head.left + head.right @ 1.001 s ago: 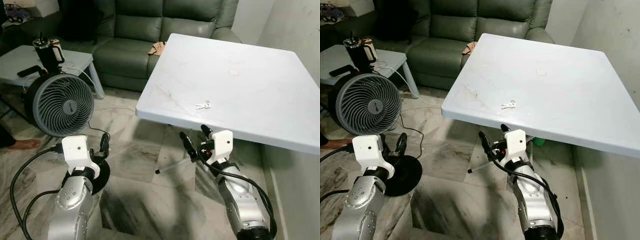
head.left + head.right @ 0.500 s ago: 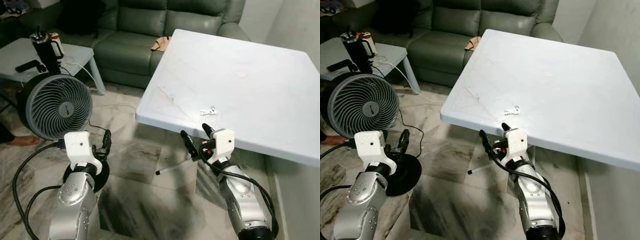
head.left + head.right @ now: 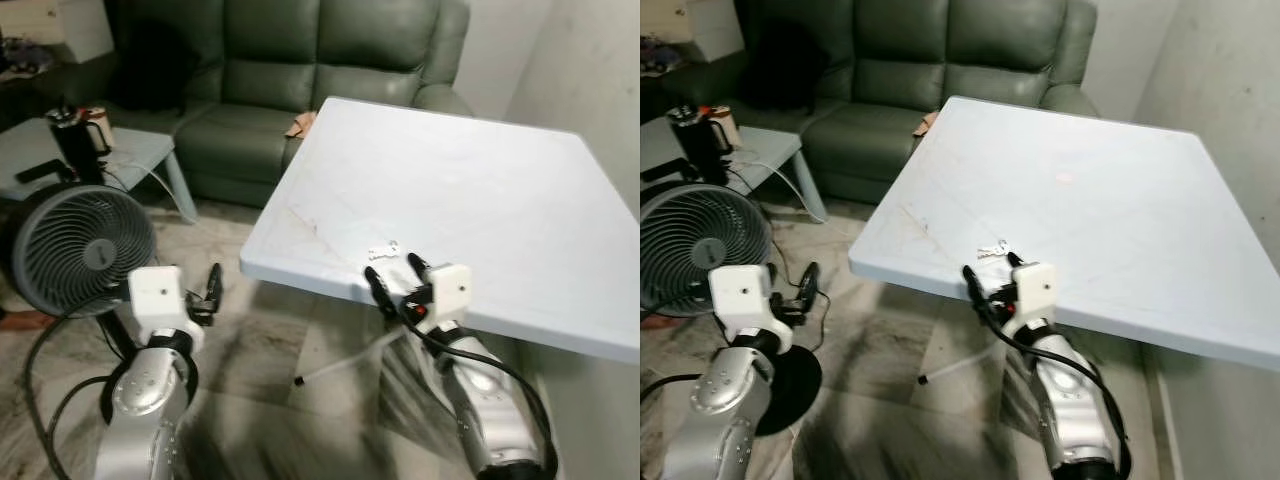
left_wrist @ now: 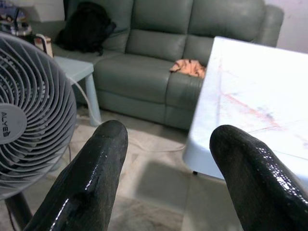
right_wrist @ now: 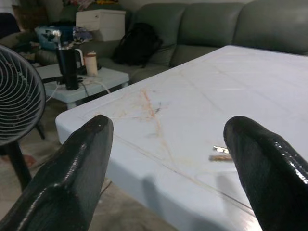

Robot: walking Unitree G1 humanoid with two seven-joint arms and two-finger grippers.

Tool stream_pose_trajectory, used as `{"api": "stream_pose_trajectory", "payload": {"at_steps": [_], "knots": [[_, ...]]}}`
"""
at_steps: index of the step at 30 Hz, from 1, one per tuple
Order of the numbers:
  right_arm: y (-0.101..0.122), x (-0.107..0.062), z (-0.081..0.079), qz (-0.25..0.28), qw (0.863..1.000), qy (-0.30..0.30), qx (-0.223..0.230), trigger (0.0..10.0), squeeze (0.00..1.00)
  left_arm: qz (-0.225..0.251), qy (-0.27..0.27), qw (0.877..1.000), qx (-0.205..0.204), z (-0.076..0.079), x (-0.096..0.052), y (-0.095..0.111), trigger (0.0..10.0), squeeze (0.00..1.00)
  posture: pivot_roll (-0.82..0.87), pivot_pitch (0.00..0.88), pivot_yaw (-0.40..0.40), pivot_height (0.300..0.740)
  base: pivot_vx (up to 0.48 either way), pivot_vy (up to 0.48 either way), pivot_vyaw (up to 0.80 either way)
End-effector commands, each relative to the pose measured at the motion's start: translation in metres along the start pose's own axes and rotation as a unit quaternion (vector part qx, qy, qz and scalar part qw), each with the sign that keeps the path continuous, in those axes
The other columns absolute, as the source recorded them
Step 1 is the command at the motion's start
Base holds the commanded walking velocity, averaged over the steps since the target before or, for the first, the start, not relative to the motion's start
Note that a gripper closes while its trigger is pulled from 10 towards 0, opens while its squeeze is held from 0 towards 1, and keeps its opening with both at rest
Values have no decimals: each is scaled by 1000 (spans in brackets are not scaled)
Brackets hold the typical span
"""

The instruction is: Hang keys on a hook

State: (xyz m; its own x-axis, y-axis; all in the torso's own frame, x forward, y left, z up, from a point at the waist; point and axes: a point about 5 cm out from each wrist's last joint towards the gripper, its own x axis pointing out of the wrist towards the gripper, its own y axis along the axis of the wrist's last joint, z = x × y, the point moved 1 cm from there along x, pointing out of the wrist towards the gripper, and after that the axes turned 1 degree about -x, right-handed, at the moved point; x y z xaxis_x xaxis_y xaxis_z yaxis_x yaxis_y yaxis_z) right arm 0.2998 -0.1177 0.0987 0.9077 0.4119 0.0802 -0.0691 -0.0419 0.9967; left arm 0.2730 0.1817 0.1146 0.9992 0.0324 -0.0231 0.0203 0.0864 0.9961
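While the robot stands at the near corner of the white tabletop [image 3: 480, 180], the keys [image 3: 383, 250] lie close to the near edge, just in from the rounded corner. Bare white surface runs wide behind and to the right of them. A wall closes the right side; the green sofa [image 3: 290, 60] sits past the far edge.

Right pincer [image 3: 395, 275] is raised at the near edge, just short of the keys, fingers spread apart, grasping nothing. In the right wrist view the keys [image 5: 220, 153] lie on the tabletop between the two black fingers [image 5: 72, 163], close to one of them.

Left pincer [image 3: 210, 290] is held at about tabletop height over the marble floor [image 3: 270, 340], left of the tabletop, well apart from it, fingers parted and empty. The left wrist view shows its fingers [image 4: 91, 173] framing the gap between the fan [image 4: 29, 120] and the tabletop corner.

Keys: small, silvery, flat on the surface. Long axis roughly parallel to the near edge. Which end points which way is too small to tell.

Fan [image 3: 80, 250] stands on the floor at left, with a low side table [image 3: 130, 150] behind it carrying a dark tumbler [image 3: 72, 135]. Open floor lies between the fan and the tabletop leg.
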Motion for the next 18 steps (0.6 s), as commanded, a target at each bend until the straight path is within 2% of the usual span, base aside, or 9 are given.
{"api": "stream_pose_trajectory", "payload": {"at_steps": [1, 18], "knots": [[5, 0, 5, 7, 1000, -7, -3, 10000, 0, 4, -6, 1000, 3, 4, 1, 3, 10000, 0, -63, 20, -21, 740, 307, 0, 0], [5, 0, 6, 5, 1000, -4, -4, 10000, 0, 3, -6, 1000, -2, 5, 1, 3, 10000, 0, -63, 21, -26, 740, 306, 0, 0]]}}
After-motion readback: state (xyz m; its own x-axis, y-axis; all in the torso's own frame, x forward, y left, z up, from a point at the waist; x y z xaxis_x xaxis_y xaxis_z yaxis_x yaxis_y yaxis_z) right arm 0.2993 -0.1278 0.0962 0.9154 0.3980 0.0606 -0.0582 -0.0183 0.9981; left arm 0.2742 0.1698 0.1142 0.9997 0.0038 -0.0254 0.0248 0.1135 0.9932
